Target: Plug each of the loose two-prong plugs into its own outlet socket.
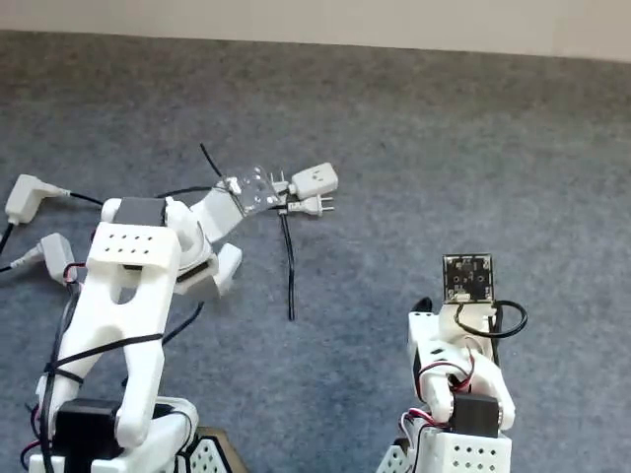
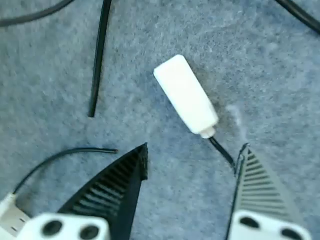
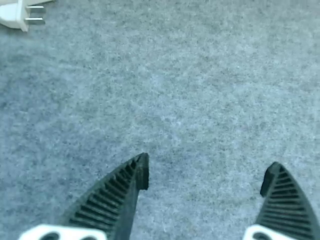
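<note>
Socket (image 1: pixel 312 205) lies alone on the tabletop (image 1: pixel 444 148), close ahead of the left gripper (image 2: pixel 194 150), jaws apart, empty. Right gripper (image 3: pixel 207 162) likewise apart. Grasp pending: next, close squarely on the socket body.

The high camera looks steeply down over the whole grey table (image 1: pixel 444 148), with my two bases at its near edge. Each wrist camera peers close at the cloth past its own pincer (left gripper (image 2: pixel 194 150), right gripper (image 3: pixel 207 162)). High and left wrist views share the black cable (image 1: pixel 289 266) (image 2: pixel 98 60). High and right wrist views share a white plug (image 1: pixel 314 206) (image 3: pixel 17 14).
</note>
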`<state>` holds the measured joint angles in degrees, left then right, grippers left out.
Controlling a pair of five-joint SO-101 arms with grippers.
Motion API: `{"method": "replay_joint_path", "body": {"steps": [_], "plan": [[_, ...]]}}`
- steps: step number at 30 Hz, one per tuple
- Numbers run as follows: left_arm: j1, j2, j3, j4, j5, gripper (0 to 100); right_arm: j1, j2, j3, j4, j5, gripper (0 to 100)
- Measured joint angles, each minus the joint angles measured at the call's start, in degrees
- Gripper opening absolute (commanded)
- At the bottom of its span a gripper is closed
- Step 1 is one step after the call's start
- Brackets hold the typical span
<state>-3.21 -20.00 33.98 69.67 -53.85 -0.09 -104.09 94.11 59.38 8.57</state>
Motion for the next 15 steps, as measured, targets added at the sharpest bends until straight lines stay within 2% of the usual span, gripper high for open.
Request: {"method": "replay_joint_path", "body": {"steps": [2, 8, 11, 15], "plan": [[0.0, 0.0, 0.09, -1.85, 0.0, 29, 0.0, 0.0, 0.0, 0.0, 0.0, 34.6], [-0.09, 0.0, 4.48, -15.03, 7.3, 29, 0.0, 0.0, 0.0, 0.0, 0.0, 34.6], [0.53, 0.0, 5.98, -17.23, 9.76, 29, 0.0, 0.0, 0.0, 0.0, 0.0, 34.6], [5.01, 0.09, 7.47, -18.2, 11.52, 29, 0.0, 0.0, 0.0, 0.0, 0.0, 34.6]]}}
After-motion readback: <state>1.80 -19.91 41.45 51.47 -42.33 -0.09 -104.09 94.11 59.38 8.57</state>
